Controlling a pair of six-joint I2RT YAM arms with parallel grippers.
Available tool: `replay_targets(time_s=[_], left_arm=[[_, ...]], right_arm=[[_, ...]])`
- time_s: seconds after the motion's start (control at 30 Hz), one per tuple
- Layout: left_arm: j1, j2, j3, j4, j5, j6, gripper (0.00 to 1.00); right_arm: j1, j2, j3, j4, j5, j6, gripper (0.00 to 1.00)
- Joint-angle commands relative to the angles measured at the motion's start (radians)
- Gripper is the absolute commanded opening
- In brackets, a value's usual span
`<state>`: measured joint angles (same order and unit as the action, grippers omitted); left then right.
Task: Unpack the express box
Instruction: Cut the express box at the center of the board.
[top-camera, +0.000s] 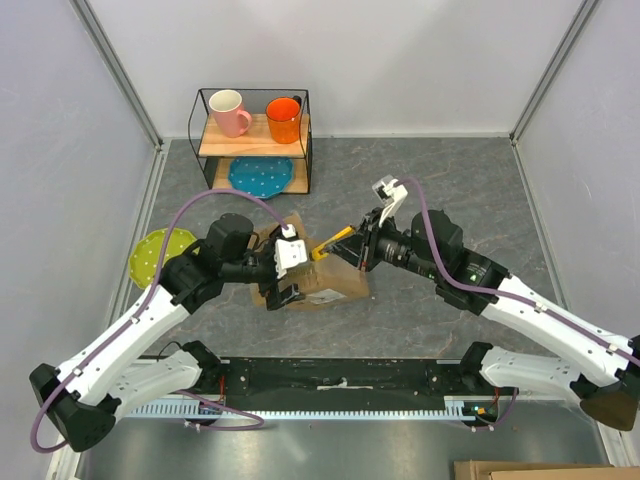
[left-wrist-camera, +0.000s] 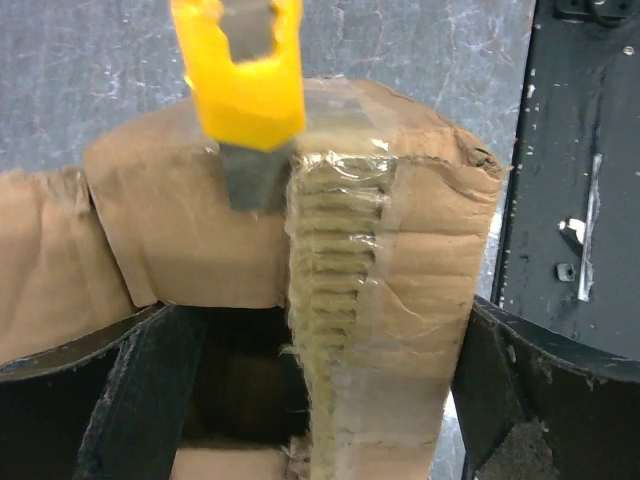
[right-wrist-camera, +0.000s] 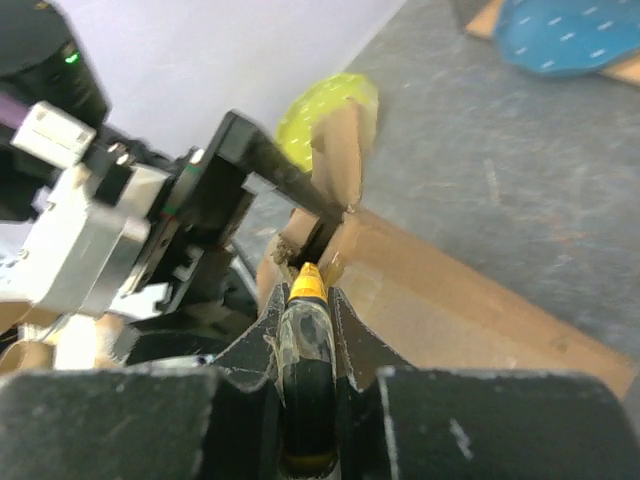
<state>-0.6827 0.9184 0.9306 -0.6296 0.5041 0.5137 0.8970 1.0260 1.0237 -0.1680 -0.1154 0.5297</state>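
top external: the express box (top-camera: 325, 285) lies on the table (top-camera: 450, 190) between the two arms, just in front of the wire rack (top-camera: 305, 140). the rack's upper shelf carries a pink mug (top-camera: 230, 112) and an orange mug (top-camera: 284, 118); a blue plate (top-camera: 260, 175) lies below. a green plate (top-camera: 160, 252) lies apart on the left. the step in hand appears to be opening the top flaps.

left wrist: the left gripper (left-wrist-camera: 320, 400) is spread, its fingers (left-wrist-camera: 140, 400) on either side of a raised, tape-frayed flap (left-wrist-camera: 380, 260) without pinching it. the opening beneath is dark; contents cannot be told. the utility knife (left-wrist-camera: 240, 70) meets the carton's top edge.

right wrist: the right gripper (right-wrist-camera: 305, 350) is pressed together on the knife, whose tip points at the flap. the next move probably calls for folding the flap back so that the inside can be reached, with the blade kept away from the left fingers.
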Motion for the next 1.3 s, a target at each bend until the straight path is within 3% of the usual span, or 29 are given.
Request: replay_targets(time_s=[0.0, 0.27, 0.4, 0.5, 0.7, 0.8, 0.83, 0.9, 0.93, 1.03, 1.27], left_arm=[[0.002, -0.013, 0.007, 0.048, 0.016, 0.000, 0.99], [0.002, 0.031, 0.192, -0.096, 0.043, 0.022, 0.99], [0.002, 0.037, 0.209, -0.202, 0.141, 0.065, 0.99], [0.002, 0.056, 0.220, -0.294, 0.223, 0.107, 0.96], [0.002, 0.091, 0.249, -0.401, 0.238, 0.190, 0.86], [0.002, 0.093, 0.249, -0.415, 0.237, 0.204, 0.70], [0.002, 0.094, 0.249, -0.413, 0.235, 0.203, 0.57], [0.002, 0.091, 0.249, -0.407, 0.229, 0.200, 0.42], [0.002, 0.091, 0.251, -0.403, 0.231, 0.192, 0.29], [0.002, 0.086, 0.251, -0.383, 0.225, 0.177, 0.02], [0.002, 0.077, 0.255, -0.375, 0.221, 0.161, 0.02]], right_arm=[[0.017, -0.033, -0.094, 0.082, -0.090, 0.082, 0.00], [0.017, -0.118, -0.211, 0.067, -0.073, 0.121, 0.00], [0.017, -0.133, -0.212, 0.044, -0.069, 0.113, 0.00], [0.017, -0.139, -0.208, 0.036, -0.076, 0.113, 0.00], [0.017, -0.152, -0.209, 0.030, -0.084, 0.107, 0.00], [0.017, -0.155, -0.209, 0.022, -0.089, 0.105, 0.00], [0.019, -0.156, -0.208, 0.024, -0.089, 0.104, 0.00], [0.017, -0.159, -0.205, 0.021, -0.095, 0.102, 0.00], [0.019, -0.159, -0.203, 0.018, -0.098, 0.101, 0.00], [0.017, -0.156, -0.198, 0.019, -0.099, 0.101, 0.00], [0.017, -0.159, -0.175, 0.015, -0.081, 0.087, 0.00]])
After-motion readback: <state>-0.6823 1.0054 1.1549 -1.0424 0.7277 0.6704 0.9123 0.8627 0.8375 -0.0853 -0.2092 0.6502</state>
